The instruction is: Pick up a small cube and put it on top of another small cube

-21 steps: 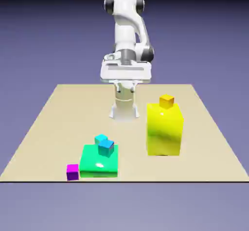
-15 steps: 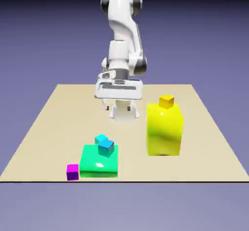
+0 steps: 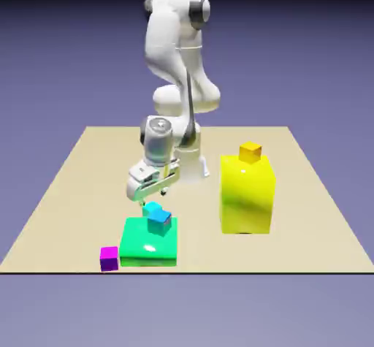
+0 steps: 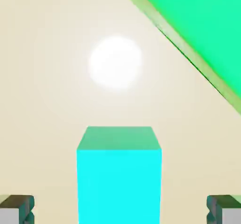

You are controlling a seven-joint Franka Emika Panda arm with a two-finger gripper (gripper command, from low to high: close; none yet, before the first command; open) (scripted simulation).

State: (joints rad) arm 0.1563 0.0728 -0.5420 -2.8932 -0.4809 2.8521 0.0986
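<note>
The small cube [image 3: 152,209], bright cyan, rests on the table just behind the green slab [image 3: 146,247]. A slightly darker blue cube [image 3: 159,223] sits on the slab's back edge. My gripper [image 3: 152,196] hangs low, right over the cyan cube, and it is open. In the hand view the cyan cube [image 4: 119,176] looms large between the two grey fingertips [image 4: 16,210], with a wide gap on each side, so the gripper [image 4: 120,212] holds nothing. A corner of the green slab [image 4: 197,20] fills that view's upper right.
A magenta cube [image 3: 109,258] stands at the slab's front corner, on the exterior view's left. A tall yellow block [image 3: 247,192] with an orange cube [image 3: 250,151] on top rises on the exterior view's right.
The arm has swung down and toward the exterior view's left, from high over the table's back to just above the cyan cube. The cubes have not moved.
</note>
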